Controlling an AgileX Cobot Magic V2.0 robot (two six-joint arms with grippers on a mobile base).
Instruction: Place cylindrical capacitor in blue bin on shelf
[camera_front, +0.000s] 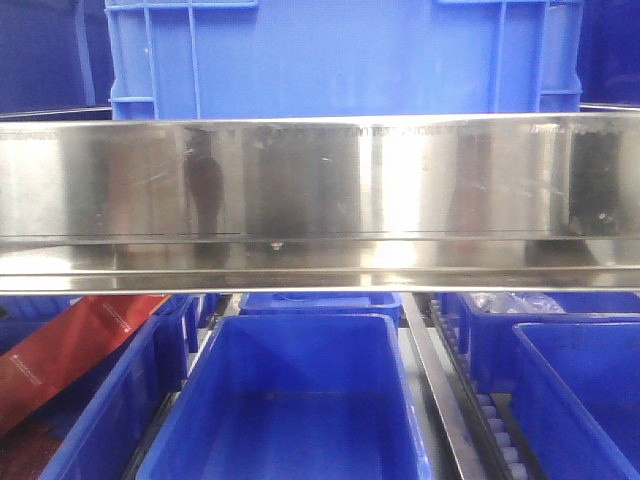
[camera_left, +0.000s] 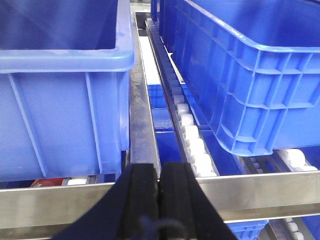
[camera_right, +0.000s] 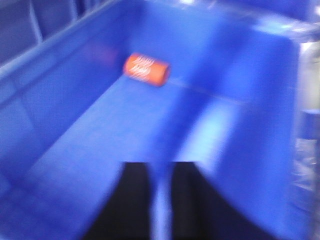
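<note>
Shelf (camera_front: 320, 190) edge of shiny steel across mid-frame in the front view, blocking sight of what lies behind. Above it, one large blue crate (camera_front: 330, 60). Below, from the left: one red packet (camera_front: 60, 350) lying in a bin at lower left, then one open blue bin (camera_front: 290, 400) at centre, two more at right, one behind.

Left wrist view: two blue bins, left and right, one roller track (camera_left: 192, 140) between. Left gripper (camera_left: 160, 180) at bottom centre, jaws pressed almost together, holding nothing.

Right wrist view, blurred: one blue bin interior. One cylindrical capacitor (camera_right: 146, 69), orange here with pale marks, on its side at upper left of centre on the bin floor. Right gripper (camera_right: 161, 200) at bottom, jaws narrowly apart, empty, well clear of the capacitor.
</note>
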